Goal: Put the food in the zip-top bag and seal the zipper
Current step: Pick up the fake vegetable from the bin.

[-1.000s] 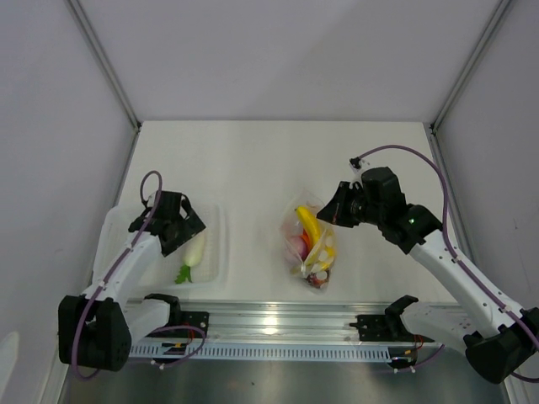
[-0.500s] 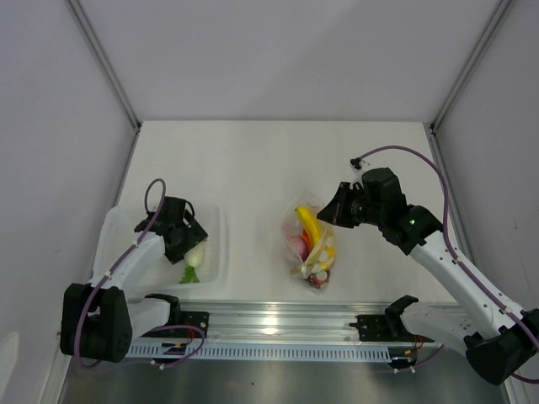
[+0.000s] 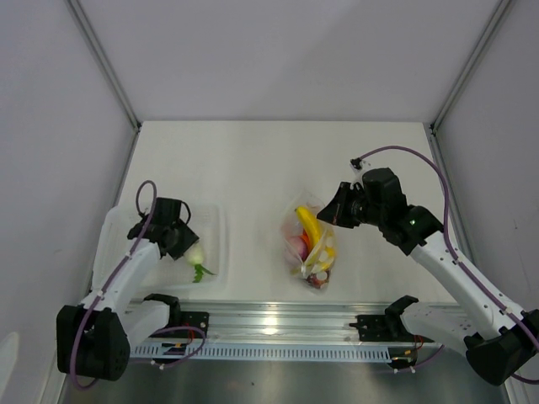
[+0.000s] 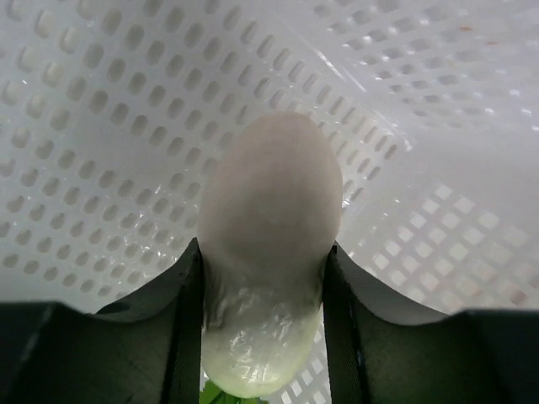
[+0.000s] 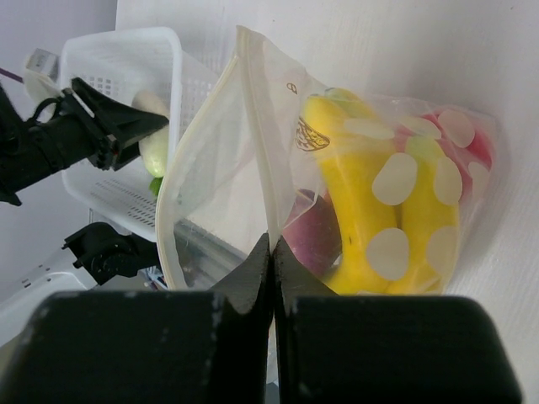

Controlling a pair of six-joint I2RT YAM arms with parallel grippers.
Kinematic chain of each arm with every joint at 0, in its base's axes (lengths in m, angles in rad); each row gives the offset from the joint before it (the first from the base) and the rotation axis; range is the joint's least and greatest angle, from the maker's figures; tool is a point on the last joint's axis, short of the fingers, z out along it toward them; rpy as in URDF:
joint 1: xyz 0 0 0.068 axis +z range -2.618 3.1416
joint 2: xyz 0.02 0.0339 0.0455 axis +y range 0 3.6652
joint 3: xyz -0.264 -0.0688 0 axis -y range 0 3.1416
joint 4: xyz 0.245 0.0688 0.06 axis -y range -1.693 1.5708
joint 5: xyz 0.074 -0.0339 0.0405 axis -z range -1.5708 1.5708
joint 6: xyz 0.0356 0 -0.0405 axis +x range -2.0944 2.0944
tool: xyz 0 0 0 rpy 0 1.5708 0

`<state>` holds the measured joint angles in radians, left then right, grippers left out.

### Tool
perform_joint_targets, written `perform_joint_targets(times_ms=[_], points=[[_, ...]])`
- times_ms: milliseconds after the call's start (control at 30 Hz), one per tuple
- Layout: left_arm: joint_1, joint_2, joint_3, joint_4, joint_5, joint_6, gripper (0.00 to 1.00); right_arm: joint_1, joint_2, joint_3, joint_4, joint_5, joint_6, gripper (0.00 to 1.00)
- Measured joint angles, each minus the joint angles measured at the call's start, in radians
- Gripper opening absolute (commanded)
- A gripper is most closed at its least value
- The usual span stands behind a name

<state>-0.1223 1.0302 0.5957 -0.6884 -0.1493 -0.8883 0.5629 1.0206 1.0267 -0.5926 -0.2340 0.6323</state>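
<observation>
We judge the carry across the open worktop (image 3: 253,160) risky: the rim of the tray (image 3: 222,236) at lower left could snag the load, the zip-top bag (image 3: 313,246) at lower centre, mouth edge pinched in our right claw (image 5: 271,252), may sag shut, and the radish (image 4: 268,210) could slip from our left claw (image 4: 263,337) clamped on it.

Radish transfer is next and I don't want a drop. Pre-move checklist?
1. Left gripper shut on white radish: ok, gripped from both sides.
2. Radish above the tray rim: not yet.
3. Right gripper pinching the zip-top bag at its mouth edge: ok.
4. Bag mouth gaping toward the tray side: ok.
5. Room near the mouth, with banana and the rest lying deeper: ok.
</observation>
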Motion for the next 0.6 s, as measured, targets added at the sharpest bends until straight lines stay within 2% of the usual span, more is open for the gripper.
perform_joint_targets(times_ms=[133, 200, 400, 600], points=[[0.000, -0.074, 0.076, -0.033, 0.020, 0.021, 0.01, 0.000, 0.000, 0.000, 0.000, 0.000, 0.003, 0.00], [0.000, -0.126, 0.114, -0.020, 0.076, 0.046, 0.01, 0.000, 0.000, 0.000, 0.000, 0.000, 0.003, 0.00], [-0.045, -0.323, 0.142, 0.148, 0.315, 0.093, 0.01, 0.000, 0.000, 0.000, 0.000, 0.000, 0.004, 0.00], [-0.181, -0.303, 0.211, 0.352, 0.499, 0.105, 0.01, 0.000, 0.000, 0.000, 0.000, 0.000, 0.005, 0.00]])
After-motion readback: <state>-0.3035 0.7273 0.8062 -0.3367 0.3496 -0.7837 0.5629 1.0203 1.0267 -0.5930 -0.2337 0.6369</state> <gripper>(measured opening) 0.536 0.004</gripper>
